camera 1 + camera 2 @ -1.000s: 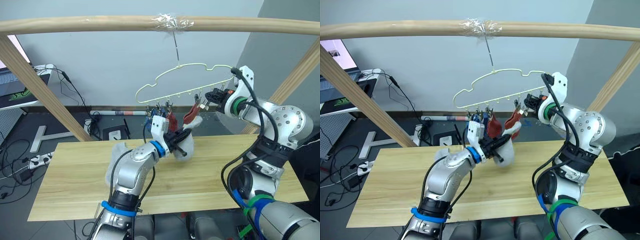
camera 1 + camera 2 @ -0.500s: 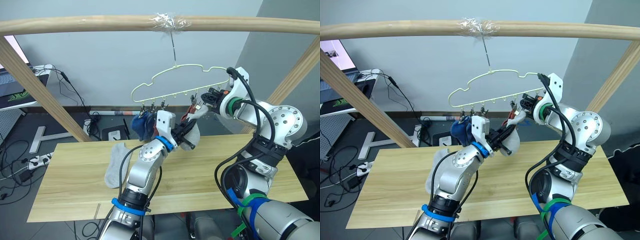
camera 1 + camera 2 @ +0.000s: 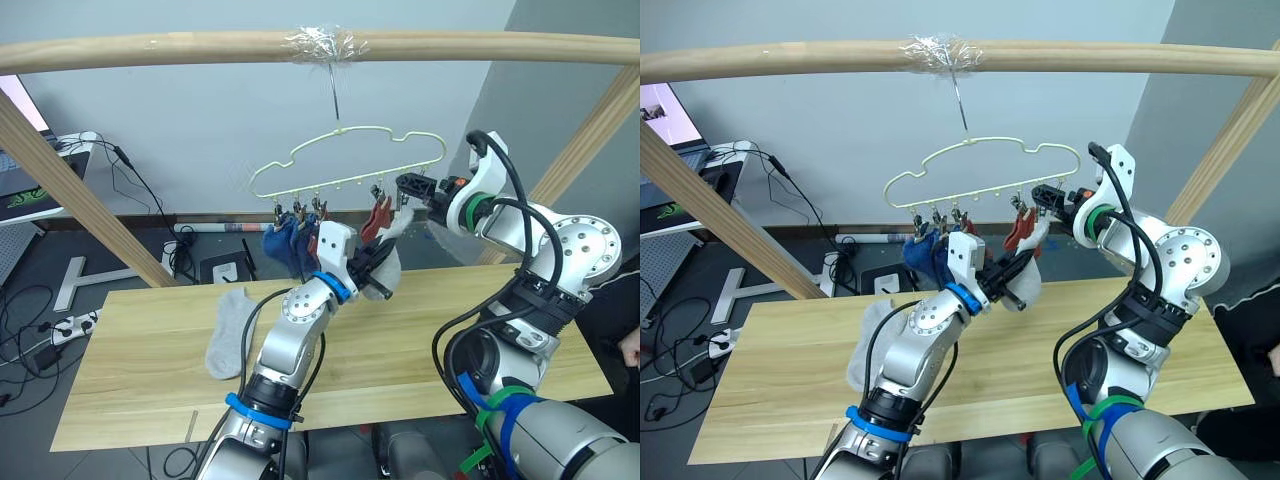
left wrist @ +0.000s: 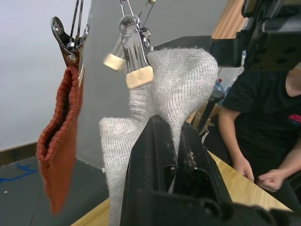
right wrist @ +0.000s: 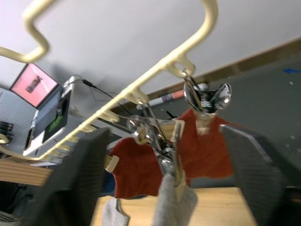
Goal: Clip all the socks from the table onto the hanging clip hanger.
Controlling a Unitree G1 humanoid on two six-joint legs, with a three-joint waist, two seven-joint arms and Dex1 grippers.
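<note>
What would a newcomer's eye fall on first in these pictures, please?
Probably the pale yellow-green clip hanger hanging from the wooden rail, with blue socks and rust red socks clipped on. Next, the left gripper lifting a grey sock to a clip, another grey sock lying on the table.

No readable text, label, brand, number or sign on anything in view.

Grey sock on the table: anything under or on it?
Nothing lies on the flat grey sock. It rests directly on the table, near the back-left edge. Whatever is beneath it is covered; in the right eye view the left arm hides part of it.
</note>
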